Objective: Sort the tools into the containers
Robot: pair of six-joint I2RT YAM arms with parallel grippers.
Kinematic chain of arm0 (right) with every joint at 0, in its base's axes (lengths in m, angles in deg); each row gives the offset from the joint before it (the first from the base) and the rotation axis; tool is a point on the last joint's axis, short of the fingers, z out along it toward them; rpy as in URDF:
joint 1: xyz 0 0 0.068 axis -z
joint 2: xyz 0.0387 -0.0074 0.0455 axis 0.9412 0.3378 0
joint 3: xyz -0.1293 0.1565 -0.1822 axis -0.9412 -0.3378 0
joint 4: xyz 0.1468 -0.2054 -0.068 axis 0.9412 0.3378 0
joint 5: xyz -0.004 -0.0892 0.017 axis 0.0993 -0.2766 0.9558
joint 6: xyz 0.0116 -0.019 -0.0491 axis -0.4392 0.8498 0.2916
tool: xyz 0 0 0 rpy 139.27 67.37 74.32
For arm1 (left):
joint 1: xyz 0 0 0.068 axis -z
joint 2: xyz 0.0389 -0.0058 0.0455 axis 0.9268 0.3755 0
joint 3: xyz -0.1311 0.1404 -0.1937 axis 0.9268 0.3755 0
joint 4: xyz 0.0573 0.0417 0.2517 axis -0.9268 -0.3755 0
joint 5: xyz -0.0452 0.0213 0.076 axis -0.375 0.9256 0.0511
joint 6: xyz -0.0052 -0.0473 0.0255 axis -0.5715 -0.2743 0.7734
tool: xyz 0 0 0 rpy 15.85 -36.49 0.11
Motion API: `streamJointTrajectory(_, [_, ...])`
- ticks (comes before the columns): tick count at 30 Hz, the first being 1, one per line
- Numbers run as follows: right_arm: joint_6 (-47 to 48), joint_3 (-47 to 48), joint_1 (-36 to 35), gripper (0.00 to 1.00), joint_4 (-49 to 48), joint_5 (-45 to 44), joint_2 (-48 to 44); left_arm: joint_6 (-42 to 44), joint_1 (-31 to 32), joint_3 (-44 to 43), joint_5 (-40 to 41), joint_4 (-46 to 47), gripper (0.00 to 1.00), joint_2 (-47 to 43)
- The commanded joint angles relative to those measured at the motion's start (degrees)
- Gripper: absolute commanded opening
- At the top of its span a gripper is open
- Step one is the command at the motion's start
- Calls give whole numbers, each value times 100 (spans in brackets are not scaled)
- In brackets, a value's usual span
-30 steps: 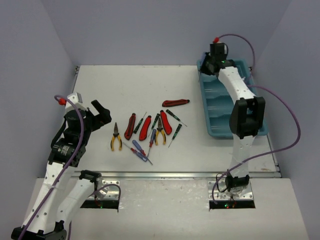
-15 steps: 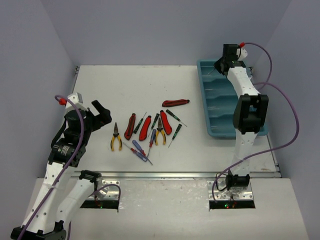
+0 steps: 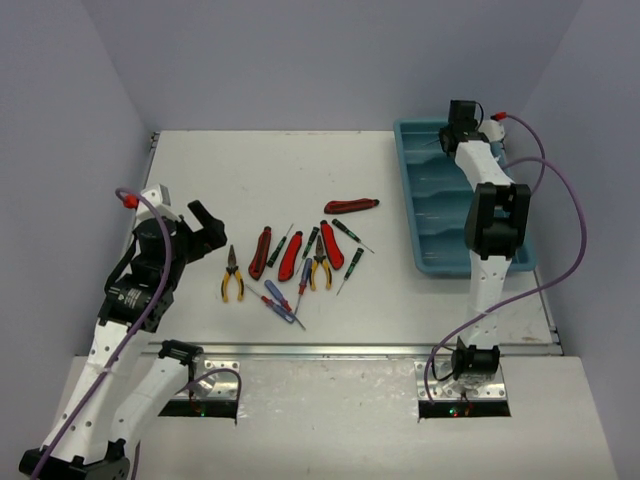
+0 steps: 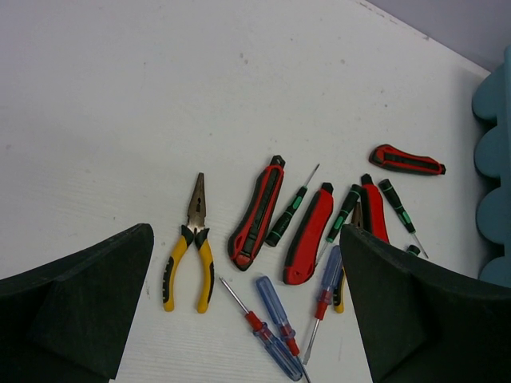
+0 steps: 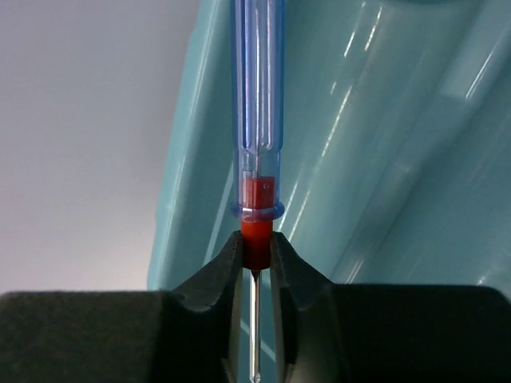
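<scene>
the blue screwdriver (image 5: 257, 120) is in the right gripper (image 5: 255, 249), pinched at its red collar where the handle meets the shaft. the handle juts out ahead of the jaws and the shaft runs back between them. a grip at the collar keeps the tool in line with the fingers, so it should drop lengthwise when let go. just beyond the jaws is the tray (image 5: 383, 159), its glossy teal wall and floor to their right and its rim to their left. from above, the gripper sits at the tray's far end, over the farthest compartment as best i can tell. whether the handle touches the tray is not visible. i judge this to be the placing step, with the release not yet made.

the left gripper (image 3: 205, 228) holds nothing, its fingers (image 4: 80, 303) spread wide. below and ahead of its jaws lies the pile on the table (image 3: 250, 170): pliers (image 4: 190, 247) nearest the left finger, two red knives (image 4: 257, 211) midway, green screwdrivers (image 4: 287, 215) among them, blue screwdrivers (image 4: 275, 323) closest in, and a lone knife (image 4: 406, 159) farther out to the right. it hangs above them, parked at the left side while the other arm is busy at the tray. most of the sorting is undone.
</scene>
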Motion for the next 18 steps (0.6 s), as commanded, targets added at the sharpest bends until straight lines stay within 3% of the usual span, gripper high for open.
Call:
streamJointTrajectory(1, [-148,68,69,58,-656,55,82,75,77,-7,-52,248,100,13])
streamJointTrajectory(3, [-36,4,71,80,-924,243,8,76,78,-6,-52,240,100,22])
streamJointTrajectory(9, [501,149,-4,98,-1138,698,-296,68,78,3,-44,257,100,-21])
streamJointTrajectory(13, [1471,30,-172,99,-1259,1418,-772,58,78,-6,16,248,100,-66])
streamJointTrajectory(18, [2843,-903,-789,99,-935,2531,-1849,-82,8,-53,404,142,100,-104])
